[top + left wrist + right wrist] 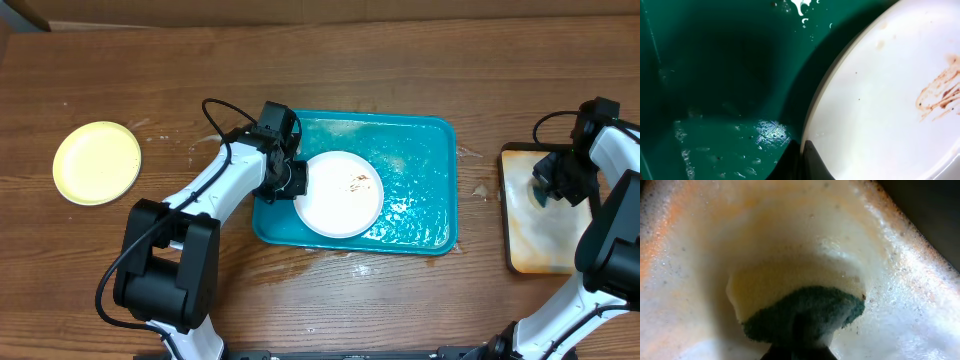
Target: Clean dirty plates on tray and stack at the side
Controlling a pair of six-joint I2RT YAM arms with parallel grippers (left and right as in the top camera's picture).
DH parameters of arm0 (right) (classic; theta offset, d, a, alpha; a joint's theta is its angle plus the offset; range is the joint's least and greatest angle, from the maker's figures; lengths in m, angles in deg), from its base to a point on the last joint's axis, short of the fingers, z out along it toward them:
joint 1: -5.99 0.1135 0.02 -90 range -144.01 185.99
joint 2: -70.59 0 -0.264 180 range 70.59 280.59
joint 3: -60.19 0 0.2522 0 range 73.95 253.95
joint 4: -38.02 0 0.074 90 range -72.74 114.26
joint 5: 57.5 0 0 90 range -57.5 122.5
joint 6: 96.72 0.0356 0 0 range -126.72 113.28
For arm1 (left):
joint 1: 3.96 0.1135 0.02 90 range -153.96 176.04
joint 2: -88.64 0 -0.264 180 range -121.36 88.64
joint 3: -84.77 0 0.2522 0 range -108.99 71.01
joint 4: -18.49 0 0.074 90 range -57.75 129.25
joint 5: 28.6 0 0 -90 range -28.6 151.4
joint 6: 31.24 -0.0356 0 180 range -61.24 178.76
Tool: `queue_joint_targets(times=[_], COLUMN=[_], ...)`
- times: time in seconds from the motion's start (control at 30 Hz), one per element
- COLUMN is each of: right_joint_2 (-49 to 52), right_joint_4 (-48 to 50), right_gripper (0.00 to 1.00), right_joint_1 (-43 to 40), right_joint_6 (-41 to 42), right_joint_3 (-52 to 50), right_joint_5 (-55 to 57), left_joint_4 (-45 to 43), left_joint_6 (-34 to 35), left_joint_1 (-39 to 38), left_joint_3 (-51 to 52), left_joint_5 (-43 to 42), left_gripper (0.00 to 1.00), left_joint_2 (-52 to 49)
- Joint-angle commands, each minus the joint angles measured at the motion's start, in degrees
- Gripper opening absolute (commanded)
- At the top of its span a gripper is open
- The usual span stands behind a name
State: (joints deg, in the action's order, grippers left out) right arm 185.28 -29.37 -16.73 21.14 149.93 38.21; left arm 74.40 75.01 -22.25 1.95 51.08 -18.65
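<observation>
Smeared white plate [345, 200] gripped in the teal tray [430, 150].
Its left rim is clenched by the left jaws; a sponge [800, 305] is clamped by the right jaws in the foamy tray [520, 240], right. A yellow plate [97, 162] lies at the left.

plate [340, 195] in tray [430, 130], second plate [97, 162] left

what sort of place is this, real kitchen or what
Likely a lab bench staged for dishwashing, not a kitchen: a wooden table, a wet blue tray holding a smeared white plate, and a sponge in a foamy tray beside it.
</observation>
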Motion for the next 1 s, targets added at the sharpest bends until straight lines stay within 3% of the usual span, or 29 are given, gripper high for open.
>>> queue_joint_targets(times=[0.0, 0.53, 0.6, 0.7, 0.77, 0.97], right_joint_2=[0.81, -9.11, -9.18, -9.16, -9.16, -9.16], right_joint_4=[-1.62, -17.29, -17.38, -16.11, -15.98, -15.45], right_gripper=[0.04, 0.04, 0.04, 0.04, 0.04, 0.04], right_joint_1=[0.26, 0.26, 0.26, 0.55, 1.53, 9.09], right_joint_6=[0.66, 0.66, -2.71, -16.87, -22.16, -23.63], right_joint_3=[-0.87, 21.18, 21.46, 21.44, 21.44, 20.85], right_joint_5=[-1.51, -1.84, -6.54, -26.45, -36.59, -39.85], left_joint_4=[-0.20, -0.39, -0.55, -0.98, -1.40, -2.32], left_joint_6=[-1.27, -1.27, -1.27, -1.27, -1.27, -1.29], left_joint_1=[-0.28, -0.28, -0.28, -0.28, -0.28, -0.28], left_joint_3=[-0.85, -0.85, -0.85, -0.85, -0.85, -0.85], left_joint_5=[-1.38, -1.38, -1.38, -1.77, -1.79, -3.28], left_gripper=[0.04, 0.04, 0.04, 0.04, 0.04, 0.04], left_joint_2=[-0.94, -0.94, -0.94, -0.94, -0.94, -0.94])
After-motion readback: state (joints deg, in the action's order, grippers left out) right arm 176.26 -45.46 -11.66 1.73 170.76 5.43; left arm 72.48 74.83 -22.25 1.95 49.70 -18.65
